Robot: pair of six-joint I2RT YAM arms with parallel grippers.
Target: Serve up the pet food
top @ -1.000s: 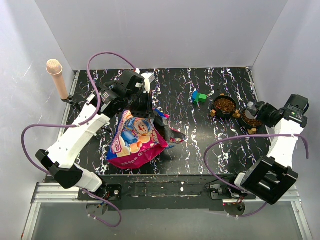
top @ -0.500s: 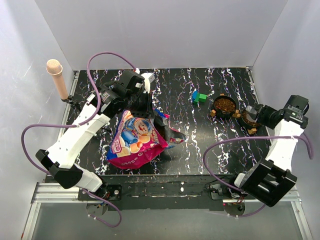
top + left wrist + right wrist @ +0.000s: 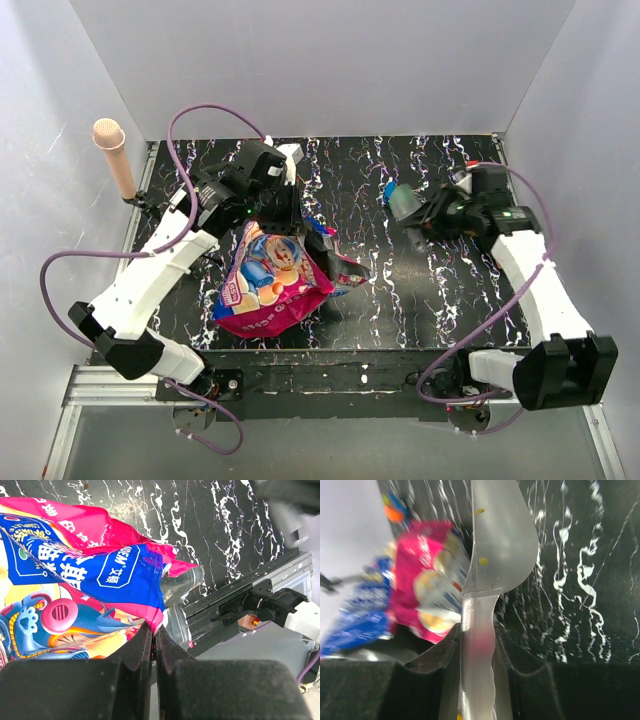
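The pet food bag (image 3: 268,280), glossy pink with a blue panel, lies tilted on the black marbled table left of centre. My left gripper (image 3: 292,218) is shut on its upper edge, and the left wrist view shows the pink rim (image 3: 161,615) pinched at the gripper (image 3: 154,630). My right gripper (image 3: 440,215) is shut on the handle of a clear plastic scoop (image 3: 405,203). In the right wrist view the gripper (image 3: 477,640) grips that handle, and the scoop (image 3: 502,535) holds only a couple of crumbs and points toward the bag (image 3: 422,575). The kibble itself and the bowls are hidden under the right arm.
A blue toy block (image 3: 390,188) peeks out beside the scoop at the back centre. A pinkish post (image 3: 113,155) stands at the back left corner. White walls close three sides, and a metal rail (image 3: 330,375) runs along the front edge of the table (image 3: 400,290).
My right arm has swung left from the two bowls at the right to the middle of the table, carrying the scoop and now covering the bowls. The left arm and bag barely moved.
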